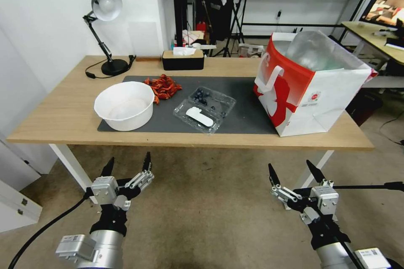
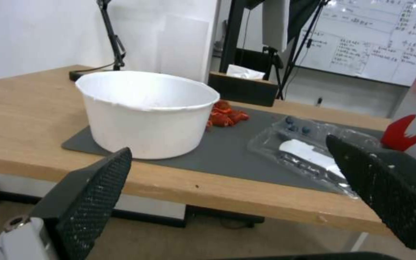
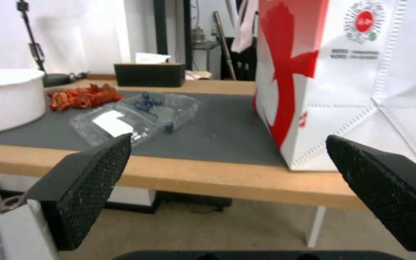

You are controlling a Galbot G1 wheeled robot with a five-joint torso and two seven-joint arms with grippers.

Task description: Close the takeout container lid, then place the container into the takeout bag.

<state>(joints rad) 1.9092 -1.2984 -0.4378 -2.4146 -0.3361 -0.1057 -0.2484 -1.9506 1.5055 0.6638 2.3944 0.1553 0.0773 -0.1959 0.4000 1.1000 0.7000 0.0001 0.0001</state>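
The clear takeout container (image 1: pixel 212 101) (image 2: pixel 309 131) (image 3: pixel 169 106) lies open on the grey mat with dark blueberries in its far half. Its lid (image 1: pixel 197 116) (image 2: pixel 309 155) (image 3: pixel 109 124), with an oblong white label, is folded flat toward the table's front edge. The red-and-white takeout bag (image 1: pixel 311 84) (image 3: pixel 352 79) stands open at the table's right, silvery lining showing. My left gripper (image 1: pixel 127 164) (image 2: pixel 227 180) and right gripper (image 1: pixel 292 170) (image 3: pixel 227 177) hang open above and in front of the table edge, holding nothing.
A round white bowl (image 1: pixel 124 105) (image 2: pixel 148 112) (image 3: pixel 3 97) sits left of the container, with red chillies (image 1: pixel 163 86) behind it. A black tissue box (image 1: pixel 183 59) and a desk lamp (image 1: pixel 104 29) stand at the back of the wooden table (image 1: pixel 54 117).
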